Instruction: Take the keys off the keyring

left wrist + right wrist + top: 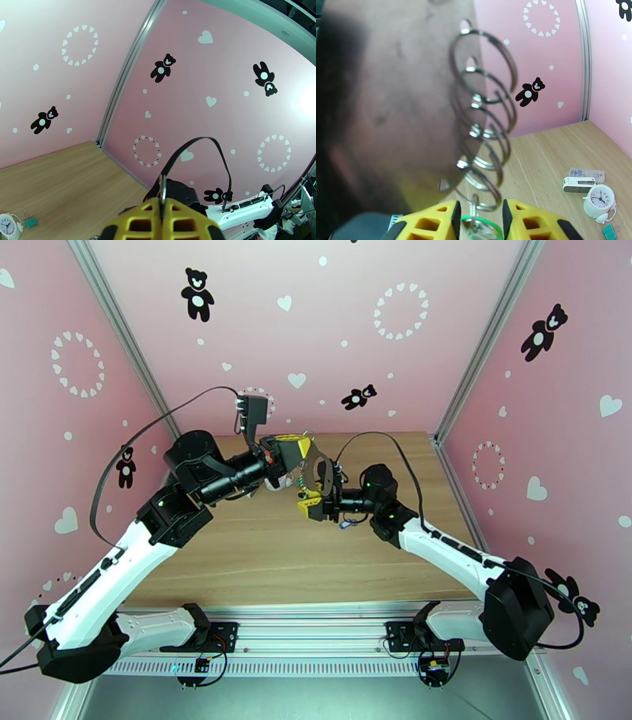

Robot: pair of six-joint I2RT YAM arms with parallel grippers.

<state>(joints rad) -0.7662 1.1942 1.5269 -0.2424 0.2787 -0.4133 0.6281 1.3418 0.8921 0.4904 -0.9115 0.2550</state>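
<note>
My left gripper (162,203) is clamped shut on the thin edge of the grey strap-loop keyring (395,118), holding it in the air above the wooden counter (545,165). The keyring's silvery chain of split rings (488,118) hangs down towards my right gripper (480,206). That one stands partly open, with the small green-headed key (481,230) between its yellow fingers, just beside both pads. I cannot tell whether they actually press on it.

The risks, as I judge them:
- The green head is tiny and smooth, so a squeeze slightly off-centre could squirt it out sideways.
- If I pull before the key's ring is worked open, I drag the whole chain and may tear the strap out of my left gripper.
- The hanging rings swing freely and could snag a finger.

My count:
- Two grippers.
- One strap.
- About five large rings, overlapping too much to be sure.
- One green key.
- One blue speck (345,525) beneath my right wrist, perhaps the blue key.
- One round white clock (597,201).
- One teal binder clip (610,231).
</note>
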